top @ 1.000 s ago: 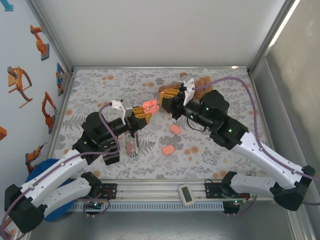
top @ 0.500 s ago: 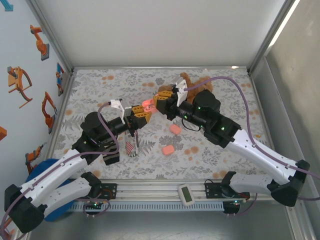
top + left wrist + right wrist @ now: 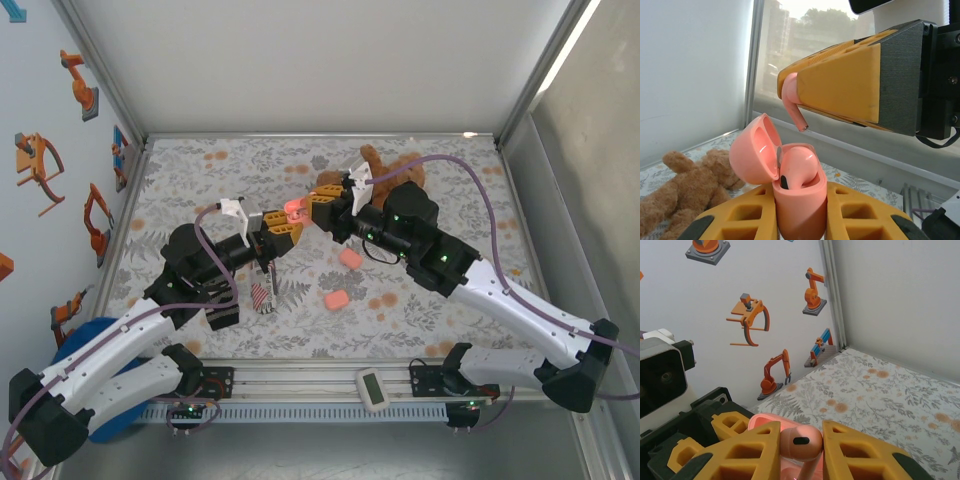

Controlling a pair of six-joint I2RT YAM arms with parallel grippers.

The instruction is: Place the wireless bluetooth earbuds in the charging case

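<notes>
— Left side?
— My left end effector (image 3: pixel 800 222) clamps the open charging case (image 3: pixel 799 200), one seated earbud (image 3: pixel 797 167) inside.
— Right side?
— My right end effector (image 3: pixel 801 450) pinches the second earbud (image 3: pixel 800 442) by its bulb, just above the case. Likely light and slick, so leave the stem free.

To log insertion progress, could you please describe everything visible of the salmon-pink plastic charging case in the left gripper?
The glossy salmon-pink plastic charging case stands upright in the air, clamped on both sides by the left gripper. Its rounded lid is hinged open, swung leftward in the left wrist view. One pink earbud sits inside; a second pink earbud, held by the right gripper, hangs just above, not touching.
</notes>
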